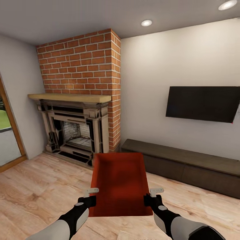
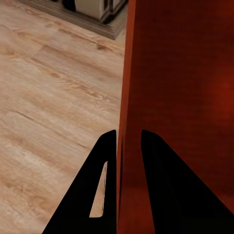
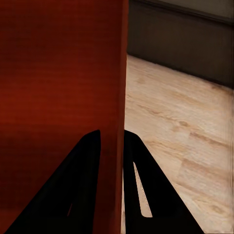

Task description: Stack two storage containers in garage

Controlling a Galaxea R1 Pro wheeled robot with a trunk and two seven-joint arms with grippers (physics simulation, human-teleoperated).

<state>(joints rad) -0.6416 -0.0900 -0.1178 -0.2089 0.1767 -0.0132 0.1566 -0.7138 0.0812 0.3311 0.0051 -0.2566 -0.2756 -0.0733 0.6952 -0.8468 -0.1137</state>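
Left claw (image 1: 90, 196) and right claw (image 1: 151, 196), nearest the viewer, each pinch one long side wall of a single storage container (image 1: 119, 183). The left wrist view shows the left claw (image 2: 127, 141) with one finger inside and one outside the thin orange-red wall (image 2: 161, 73); the right wrist view shows the right claw (image 3: 111, 139) straddling the opposite wall (image 3: 58, 73) in the same way. Both are clenched on the tub. The container is held in the air in front of the robot, open side up, tilted so that its inside faces the head camera, above the wood-plank floor (image 1: 33, 193) of the living room. Beyond it stand the brick fireplace (image 1: 80, 100) and, to the right, the long dark bench (image 1: 186, 163) beneath the wall television (image 1: 203, 103).

Risks, as judged from this hold: each grip bears on a thin wall only, near the tub's close end, so its far end hangs unsupported and it may pivot or slip during travel. Uneven motion of the two arms could flex the walls and free one grip. The carried tub also hides the floor just ahead.
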